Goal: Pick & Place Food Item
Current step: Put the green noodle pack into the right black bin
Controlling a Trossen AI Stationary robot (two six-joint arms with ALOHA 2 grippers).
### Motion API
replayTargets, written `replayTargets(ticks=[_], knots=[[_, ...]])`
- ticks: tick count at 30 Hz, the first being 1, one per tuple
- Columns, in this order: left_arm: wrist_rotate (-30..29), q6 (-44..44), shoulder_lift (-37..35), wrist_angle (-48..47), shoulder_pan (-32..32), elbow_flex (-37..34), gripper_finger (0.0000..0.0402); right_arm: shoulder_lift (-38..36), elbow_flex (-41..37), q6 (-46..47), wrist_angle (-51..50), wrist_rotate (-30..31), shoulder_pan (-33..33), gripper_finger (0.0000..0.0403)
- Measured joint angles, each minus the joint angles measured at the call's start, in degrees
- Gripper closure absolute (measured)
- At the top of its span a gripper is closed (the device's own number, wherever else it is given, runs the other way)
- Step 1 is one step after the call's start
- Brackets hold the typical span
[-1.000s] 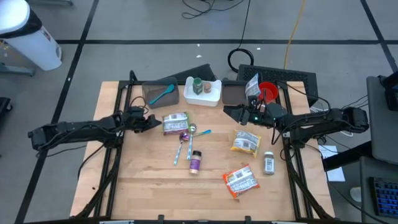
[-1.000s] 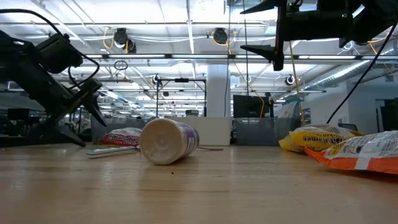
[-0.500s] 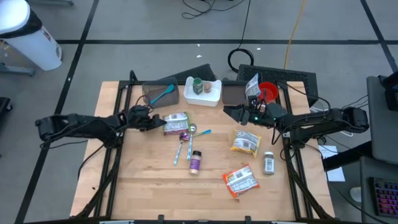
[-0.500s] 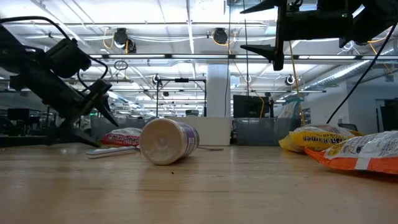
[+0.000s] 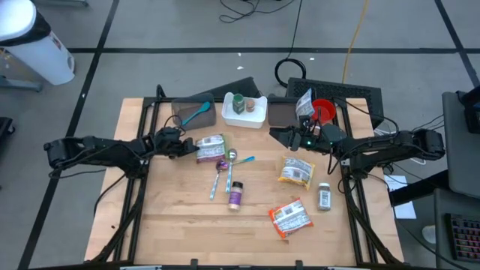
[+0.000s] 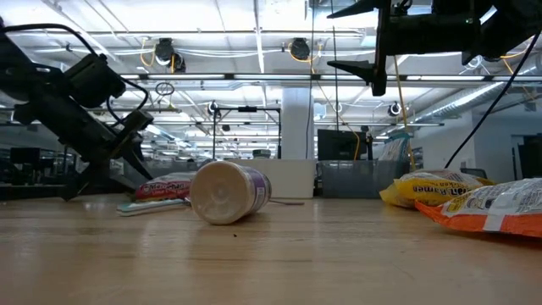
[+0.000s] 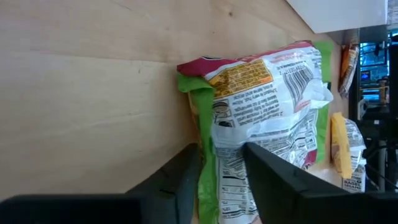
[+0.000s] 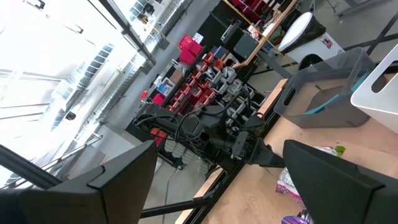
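A green and red food packet (image 5: 212, 148) lies flat on the wooden table, left of centre; it also shows in the left wrist view (image 7: 267, 93) and in the low view (image 6: 165, 188). My left gripper (image 5: 192, 148) is at its left end, low over the table and shut on that end (image 7: 221, 174). Far off to the right, my right gripper (image 5: 279, 135) hangs open, high above the table (image 6: 360, 42), with nothing between its fingers (image 8: 217, 180). My left gripper pinches the packet's left end (image 7: 214, 140) between its two fingers, one finger (image 7: 180, 177) on each side of the green edge. The fingers slant down from the table's left. The film puckers at the fingertips, and the packet still lies on the table.
A yellow noodle packet (image 5: 295, 171), an orange packet (image 5: 289, 217), a purple-labelled cup on its side (image 5: 235, 196), a spice jar (image 5: 325, 196) and two spoons (image 5: 223, 169) lie to the right. A white tray (image 5: 255, 116), two grey bins (image 5: 193, 112) and a red cup (image 5: 322, 111) line the far edge.
My left gripper has gone down and toward the table's right, up to the packet's left end, and its fingers have closed in on that end. The packet has stayed on the table. My right arm has kept still.
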Motion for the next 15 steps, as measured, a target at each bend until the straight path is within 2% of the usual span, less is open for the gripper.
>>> replayTargets(ticks=[7,15], knots=[[-2.1,0.7,0.1,4.9,0.0,-0.2,0.0301,0.0,0.0,-0.1,-0.2,0.0,0.0,0.0062],[-2.6,0.6,0.1,5.1,0.0,-0.2,0.0309,0.0,0.0,-0.4,-0.3,0.0,0.0,0.0062]])
